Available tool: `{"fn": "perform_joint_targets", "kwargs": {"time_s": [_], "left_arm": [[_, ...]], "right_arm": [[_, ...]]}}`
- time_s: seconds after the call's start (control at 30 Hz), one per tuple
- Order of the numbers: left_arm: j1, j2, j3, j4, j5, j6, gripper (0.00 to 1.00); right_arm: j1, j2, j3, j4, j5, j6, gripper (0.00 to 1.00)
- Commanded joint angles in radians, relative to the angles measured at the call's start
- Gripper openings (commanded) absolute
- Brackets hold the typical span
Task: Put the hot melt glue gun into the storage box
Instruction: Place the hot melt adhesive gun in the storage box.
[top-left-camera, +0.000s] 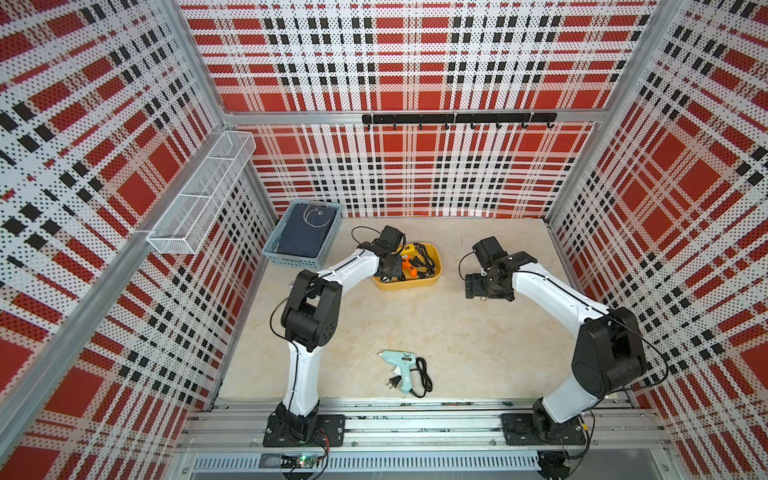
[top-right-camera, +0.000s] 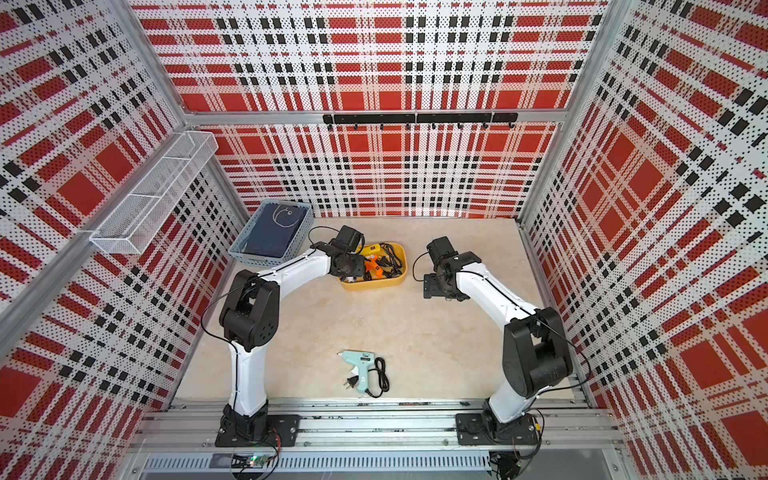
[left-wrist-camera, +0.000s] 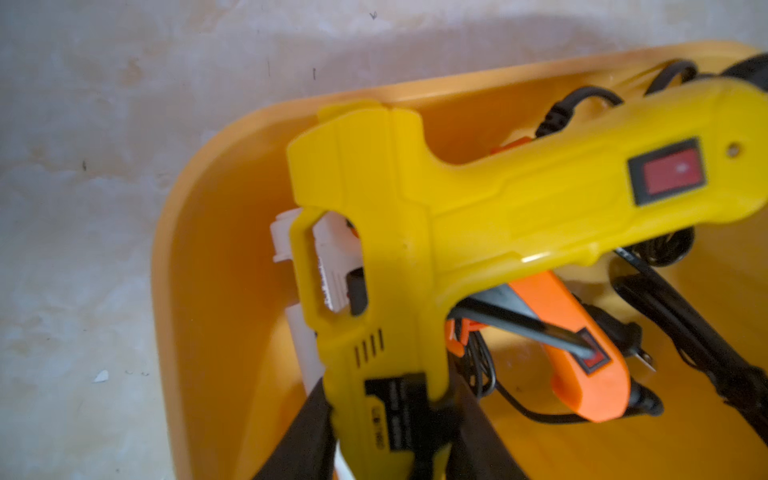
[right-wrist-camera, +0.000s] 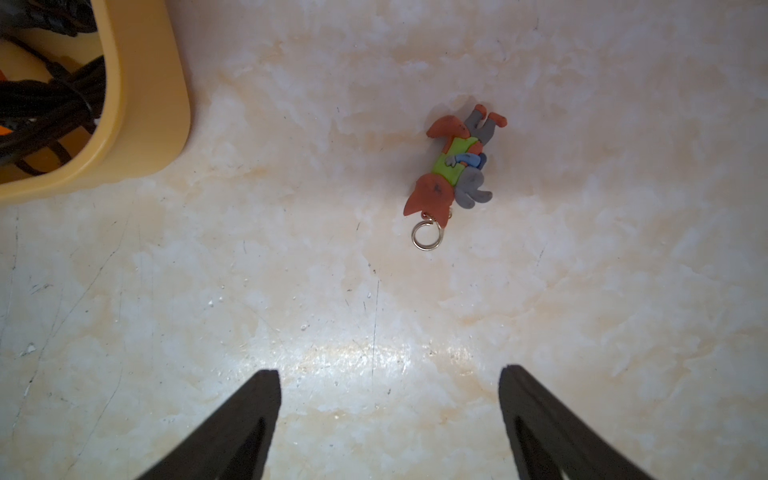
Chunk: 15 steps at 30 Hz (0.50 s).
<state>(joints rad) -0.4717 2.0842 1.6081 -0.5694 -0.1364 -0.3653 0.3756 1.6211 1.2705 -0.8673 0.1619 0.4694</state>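
The yellow storage box (top-left-camera: 409, 285) (top-right-camera: 374, 285) (left-wrist-camera: 216, 291) stands at the middle back of the table. My left gripper (left-wrist-camera: 388, 399) (top-left-camera: 390, 266) hangs over its left end, shut on the barrel of a yellow hot melt glue gun (left-wrist-camera: 415, 232) (top-left-camera: 408, 249) that sits inside the box's walls. An orange glue gun (left-wrist-camera: 582, 353) (top-right-camera: 374, 268) and black cords lie in the box beneath it. A light blue glue gun (top-left-camera: 399, 365) (top-right-camera: 360, 365) lies on the table near the front edge. My right gripper (right-wrist-camera: 388, 374) (top-left-camera: 478, 286) is open over bare table, to the right of the box (right-wrist-camera: 145, 104).
A small orange and green figure keychain (right-wrist-camera: 453, 166) lies on the table under the right arm. A blue-grey slatted basket (top-left-camera: 301, 239) with dark contents stands at the back left. A white wire-mesh rack (top-left-camera: 199, 195) hangs on the left wall and a black hook rail (top-left-camera: 457, 118) on the back wall.
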Motion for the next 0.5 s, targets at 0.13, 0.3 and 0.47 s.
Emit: {"fn": "perform_joint_targets", "kwargs": {"time_s": [0.13, 0.3, 0.47], "left_arm": [[-0.032, -0.051, -0.085, -0.022, 0.014, 0.077, 0.14], [-0.042, -0.103, -0.128, -0.036, -0.006, 0.081, 0.2], [-0.045, -0.111, -0.123, -0.047, -0.022, 0.079, 0.49]], "right_arm": [[-0.006, -0.029, 0.012, -0.007, 0.013, 0.006, 0.9], [-0.007, -0.023, 0.02, -0.006, 0.01, 0.006, 0.9], [-0.007, -0.01, 0.036, -0.009, 0.005, 0.002, 0.9]]}}
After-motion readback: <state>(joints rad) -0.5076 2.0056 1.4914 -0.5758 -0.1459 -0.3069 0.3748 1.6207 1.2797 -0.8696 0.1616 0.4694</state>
